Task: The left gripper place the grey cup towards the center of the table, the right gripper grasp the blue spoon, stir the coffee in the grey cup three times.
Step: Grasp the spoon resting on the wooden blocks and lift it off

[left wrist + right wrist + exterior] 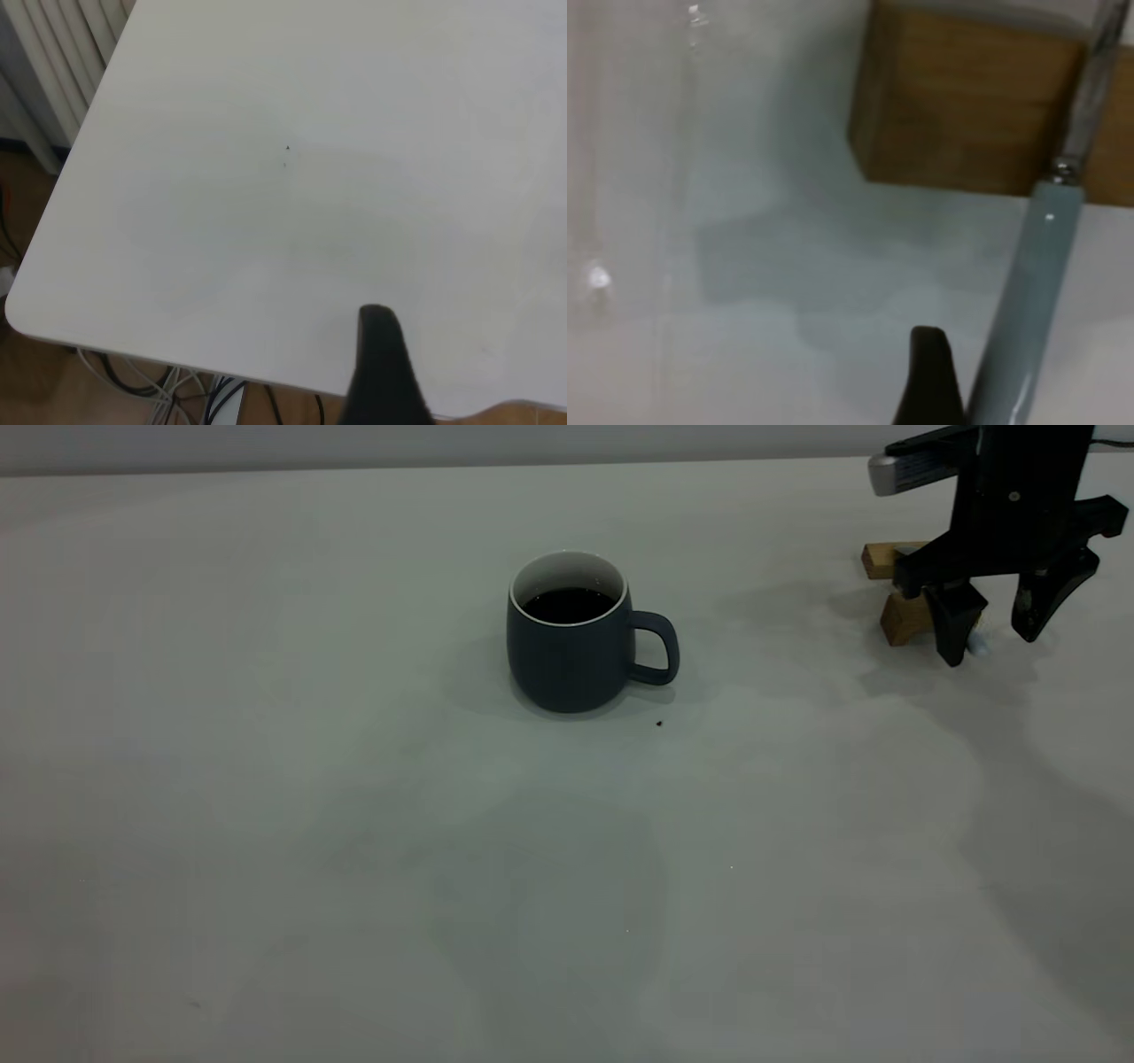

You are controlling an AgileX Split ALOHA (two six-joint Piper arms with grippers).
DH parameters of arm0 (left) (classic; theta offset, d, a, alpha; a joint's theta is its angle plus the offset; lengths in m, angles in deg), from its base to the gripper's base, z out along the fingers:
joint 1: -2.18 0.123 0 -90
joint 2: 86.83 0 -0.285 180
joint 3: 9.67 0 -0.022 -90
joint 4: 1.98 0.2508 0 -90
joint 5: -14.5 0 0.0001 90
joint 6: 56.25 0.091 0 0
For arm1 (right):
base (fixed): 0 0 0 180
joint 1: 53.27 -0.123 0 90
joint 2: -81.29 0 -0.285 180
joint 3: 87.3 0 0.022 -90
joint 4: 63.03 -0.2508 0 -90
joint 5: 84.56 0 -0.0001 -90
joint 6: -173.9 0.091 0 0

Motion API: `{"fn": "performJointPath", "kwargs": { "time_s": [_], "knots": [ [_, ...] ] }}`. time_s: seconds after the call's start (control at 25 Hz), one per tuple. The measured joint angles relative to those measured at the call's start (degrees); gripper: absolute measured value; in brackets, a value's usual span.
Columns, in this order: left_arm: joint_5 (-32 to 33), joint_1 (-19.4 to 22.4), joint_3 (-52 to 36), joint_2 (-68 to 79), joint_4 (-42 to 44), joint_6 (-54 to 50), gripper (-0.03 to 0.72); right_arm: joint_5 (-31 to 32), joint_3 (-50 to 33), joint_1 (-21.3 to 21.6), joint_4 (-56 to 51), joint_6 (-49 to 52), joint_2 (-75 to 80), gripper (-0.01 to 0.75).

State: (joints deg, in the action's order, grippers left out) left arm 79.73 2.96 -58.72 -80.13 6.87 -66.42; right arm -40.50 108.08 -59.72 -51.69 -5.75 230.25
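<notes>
Grey cup sits upright around the middle of the bench, a bit toward the far side, handle sticking out to the right. Bench itself is a big plain off-white slab and takes up nearly the whole exterior view; the left wrist view shows one rounded corner of it with cables on the floor below.

Right end effector hangs over the far right corner, well apart from the cup, fingers pointing down and spread apart with nothing clamped between them. Left end effector: only one dark fingertip shows in its own wrist view, over bare bench near the edge, so can't tell if it's apart or together.

Wooden blocks sit just behind the right end effector. Coffee fills the cup fairly high, dark and glossy. Blue spoon rests with its metal neck up on a block and the pale blue handle sloping down, right beside one right finger. Tiny dark speck lies on the bench just near-right of the cup.
</notes>
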Motion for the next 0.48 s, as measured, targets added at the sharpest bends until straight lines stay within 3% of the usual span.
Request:
{"fn": "performJointPath", "kwargs": {
  "time_s": [0.48],
  "knots": [
    [0.0,0.0,-0.1,0.0,0.0,0.0,0.585,-2.1,0.0,0.1,-1.5,0.0,1.3,0.555]
  ]
}}
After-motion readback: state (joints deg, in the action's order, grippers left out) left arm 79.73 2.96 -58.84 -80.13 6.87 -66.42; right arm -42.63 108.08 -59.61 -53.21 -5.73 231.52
